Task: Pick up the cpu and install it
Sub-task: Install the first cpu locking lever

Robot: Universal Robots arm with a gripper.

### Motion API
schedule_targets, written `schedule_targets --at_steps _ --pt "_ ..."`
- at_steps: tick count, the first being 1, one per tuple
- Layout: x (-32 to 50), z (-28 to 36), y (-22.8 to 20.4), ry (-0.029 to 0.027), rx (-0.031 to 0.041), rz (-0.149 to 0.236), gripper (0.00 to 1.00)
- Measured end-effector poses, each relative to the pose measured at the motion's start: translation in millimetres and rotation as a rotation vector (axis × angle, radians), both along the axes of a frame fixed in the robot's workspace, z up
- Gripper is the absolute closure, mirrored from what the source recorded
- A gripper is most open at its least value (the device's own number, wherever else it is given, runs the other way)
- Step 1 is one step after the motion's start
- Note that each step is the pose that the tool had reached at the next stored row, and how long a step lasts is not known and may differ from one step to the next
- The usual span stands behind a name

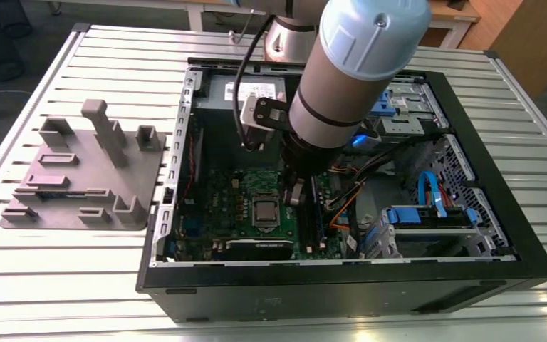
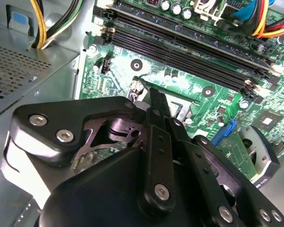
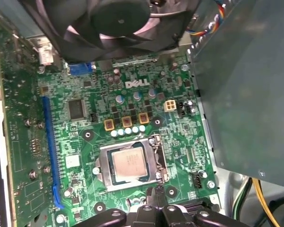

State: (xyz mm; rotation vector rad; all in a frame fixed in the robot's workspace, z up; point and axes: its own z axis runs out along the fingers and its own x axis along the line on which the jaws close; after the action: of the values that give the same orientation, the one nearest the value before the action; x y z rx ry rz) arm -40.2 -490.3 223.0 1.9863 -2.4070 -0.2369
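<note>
Gripper [image 3: 156,201] seen low over the motherboard [image 3: 85,137] in the first wrist view, fingertips drawn together, nothing held between them. Just beyond the tips, the cpu [image 3: 128,163] is seated flat in its socket, silver top exposed, metal frame around it. Past the socket, a black fan [image 3: 118,19] is noted. In the exterior view, the arm [image 1: 350,78] is reached down into the open computer case [image 1: 501,242], cpu [image 1: 266,209] beside it; a grey fixture [image 1: 83,178] lies on the slatted table [image 1: 26,285], at the exterior view's left

Slatted table [image 1: 369,313] with computer case [image 1: 350,285], grey fixture [image 1: 83,178]
</note>
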Motion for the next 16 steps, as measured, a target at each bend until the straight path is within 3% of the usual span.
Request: schedule_targets --at_steps 9,16 --pt "-0.3 -1.1 -9.1 -0.0010 0.0001 0.022 0.90" --pt "-0.3 -3.8 -13.5 -0.0010 0.0001 0.030 0.90"
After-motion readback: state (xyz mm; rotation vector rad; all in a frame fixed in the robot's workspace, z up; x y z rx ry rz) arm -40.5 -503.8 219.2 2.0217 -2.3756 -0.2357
